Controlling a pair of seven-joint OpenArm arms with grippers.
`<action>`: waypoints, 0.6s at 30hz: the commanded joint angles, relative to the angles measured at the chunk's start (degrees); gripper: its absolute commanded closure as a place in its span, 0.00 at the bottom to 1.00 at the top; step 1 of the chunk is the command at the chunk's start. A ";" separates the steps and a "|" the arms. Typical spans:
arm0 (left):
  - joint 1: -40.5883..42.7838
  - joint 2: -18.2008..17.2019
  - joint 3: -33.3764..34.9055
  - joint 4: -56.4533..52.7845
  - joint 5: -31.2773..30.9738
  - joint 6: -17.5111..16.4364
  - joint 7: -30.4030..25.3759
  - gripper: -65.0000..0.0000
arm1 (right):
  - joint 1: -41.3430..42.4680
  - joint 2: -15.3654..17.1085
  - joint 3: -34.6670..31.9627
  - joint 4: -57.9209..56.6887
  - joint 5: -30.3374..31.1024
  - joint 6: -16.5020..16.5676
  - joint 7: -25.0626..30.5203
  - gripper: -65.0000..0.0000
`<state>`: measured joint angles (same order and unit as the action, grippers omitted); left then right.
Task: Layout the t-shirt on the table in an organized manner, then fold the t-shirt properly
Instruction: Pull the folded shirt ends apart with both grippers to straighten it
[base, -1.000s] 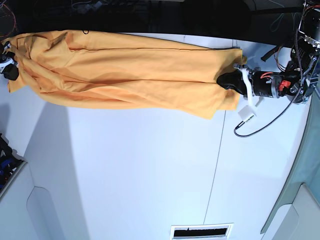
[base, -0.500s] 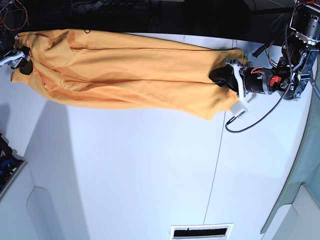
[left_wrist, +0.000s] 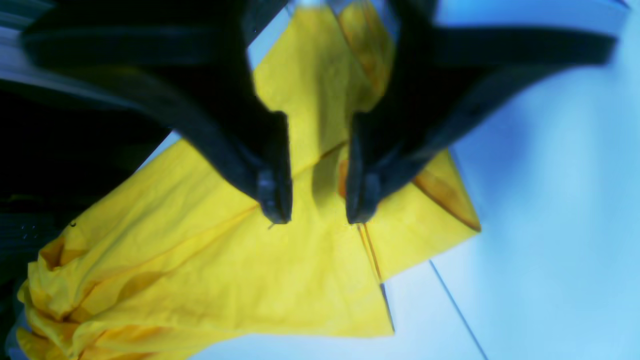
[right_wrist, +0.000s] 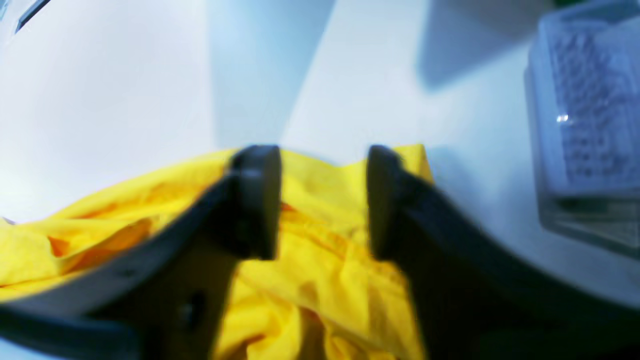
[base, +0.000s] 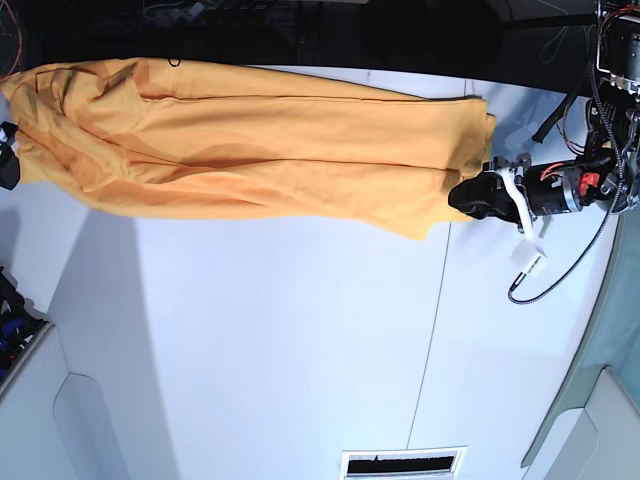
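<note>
You let go at both ends: the left gripper (base: 470, 196) backed off toward 3 o'clock, jaws spread and empty, and the right gripper (right_wrist: 322, 200) also stood parted. The t-shirt (base: 250, 150) lay stretched along the table's (base: 300, 340) 12 o'clock edge, bunched, not yet flat.

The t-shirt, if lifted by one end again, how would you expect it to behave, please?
The t-shirt would probably sag and bunch: it already lies in soft folds. It looks light, likely sliding easily over the smooth table. A single-end lift would probably trail the rest.
</note>
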<state>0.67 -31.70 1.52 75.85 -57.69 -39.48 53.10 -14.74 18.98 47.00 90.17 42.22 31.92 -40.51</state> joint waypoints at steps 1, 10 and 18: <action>-0.17 -0.81 -0.42 0.79 -0.13 -0.52 -1.44 0.55 | 0.09 0.74 0.50 0.92 0.81 0.24 1.68 0.79; 1.73 -0.31 -0.44 0.02 3.37 -0.13 -4.46 0.51 | 0.11 -0.09 -2.27 -7.17 -4.57 0.24 6.51 1.00; 3.69 -0.33 -2.01 0.02 7.65 3.08 -5.38 0.50 | 0.87 -0.09 -7.48 -16.52 -7.30 0.46 13.05 1.00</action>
<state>4.99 -31.07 0.08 75.20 -49.30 -36.29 48.62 -14.37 17.76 39.16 72.82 34.22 31.97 -28.80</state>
